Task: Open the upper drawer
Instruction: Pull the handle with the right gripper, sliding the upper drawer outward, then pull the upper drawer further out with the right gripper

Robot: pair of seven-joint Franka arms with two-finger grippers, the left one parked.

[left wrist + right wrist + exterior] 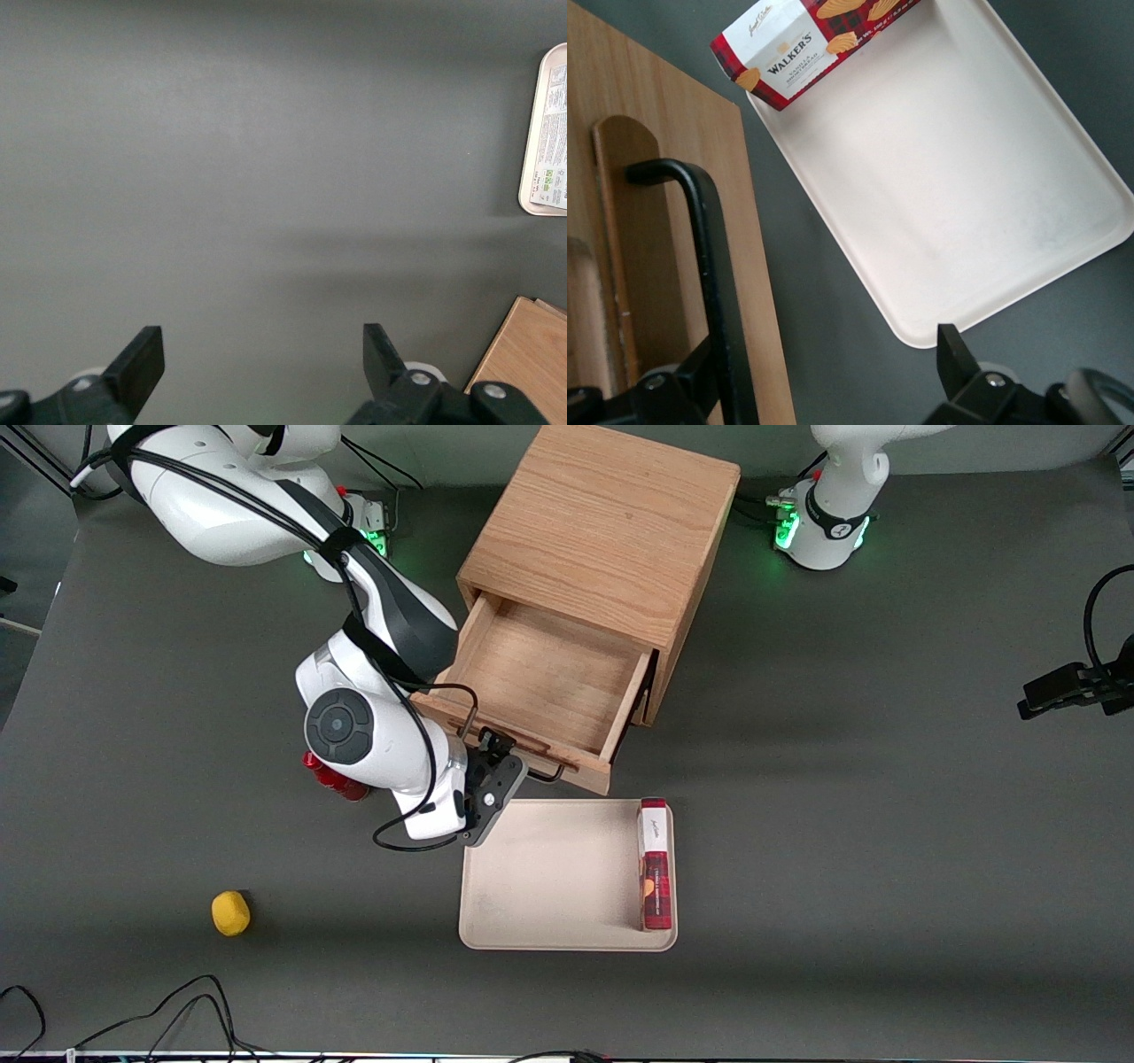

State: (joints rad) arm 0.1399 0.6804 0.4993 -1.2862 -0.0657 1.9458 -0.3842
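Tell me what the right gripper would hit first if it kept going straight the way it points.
The gripper is open around the upper drawer's handle and points down. Straight on, it would probably meet the table in the gap between drawer front and tray, though depth is unclear.

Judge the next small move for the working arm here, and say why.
Probably back the gripper away from the black handle, toward the tray. The upper drawer already stands pulled well out of the cabinet, its box bare, and the fingers are open around the handle.
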